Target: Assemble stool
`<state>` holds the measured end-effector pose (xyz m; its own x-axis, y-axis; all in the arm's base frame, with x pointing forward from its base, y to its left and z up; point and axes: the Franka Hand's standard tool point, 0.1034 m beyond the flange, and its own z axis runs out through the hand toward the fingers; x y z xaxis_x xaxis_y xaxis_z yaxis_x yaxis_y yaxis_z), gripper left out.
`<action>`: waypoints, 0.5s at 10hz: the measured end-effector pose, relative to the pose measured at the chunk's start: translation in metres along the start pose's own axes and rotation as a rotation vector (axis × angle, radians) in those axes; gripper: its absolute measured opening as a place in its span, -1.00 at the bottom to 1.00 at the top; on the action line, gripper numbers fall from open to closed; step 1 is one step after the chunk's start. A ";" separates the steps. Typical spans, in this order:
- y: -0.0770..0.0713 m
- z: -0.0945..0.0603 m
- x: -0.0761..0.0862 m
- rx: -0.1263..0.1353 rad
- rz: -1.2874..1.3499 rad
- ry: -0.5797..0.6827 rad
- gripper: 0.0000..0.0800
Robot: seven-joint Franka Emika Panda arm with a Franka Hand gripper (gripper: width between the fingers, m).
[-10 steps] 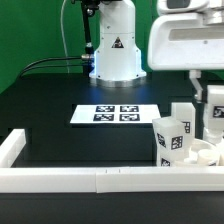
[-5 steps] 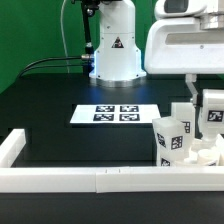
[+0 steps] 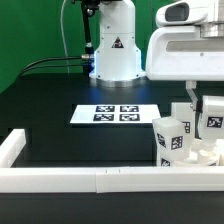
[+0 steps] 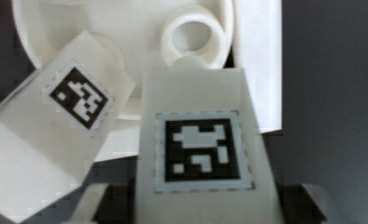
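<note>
1. Long white border rail [image 3: 95, 179] along the near edge of the black tabletop [image 3: 45, 110], with a short return at the exterior view's left end.
2. Marker board [image 3: 117, 114] flat on the tabletop, well behind the rail, four tags facing up.
3. Robot base [image 3: 116, 45] standing behind the marker board, black cables trailing off toward the exterior view's left.
4. Upright stool leg [image 3: 172, 141] to the exterior view's right of the marker board, just behind the rail, tags on its two visible faces.
5. Further white stool parts clustered just right of that leg, touching or nearly so; exact contact hard to tell.
6. Claw [image 3: 213, 112] farthest to the exterior view's right of the marker board, closed on a tagged held leg [image 4: 202, 130]; in the exterior view, that leg [image 3: 214, 122] raised above the cluster.
7. Wrist view: held leg clamped between the two dark fingers [image 4: 103, 202], tag face toward the camera.
8. Second tagged leg [image 4: 71, 100] tilted just beside the held leg, a narrow gap between them.
9. Round seat disc [image 4: 216, 40] behind both legs, raised rim and a loop-shaped feature visible inside.
</note>
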<state>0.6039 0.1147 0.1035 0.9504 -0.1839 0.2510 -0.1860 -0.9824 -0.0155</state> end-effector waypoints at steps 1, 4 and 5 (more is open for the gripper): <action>-0.001 0.004 -0.003 -0.003 -0.004 -0.006 -0.16; -0.001 0.013 -0.009 -0.010 -0.011 -0.015 -0.16; -0.001 0.015 -0.011 -0.012 -0.013 -0.019 -0.16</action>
<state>0.5974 0.1177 0.0859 0.9574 -0.1717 0.2323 -0.1764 -0.9843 -0.0007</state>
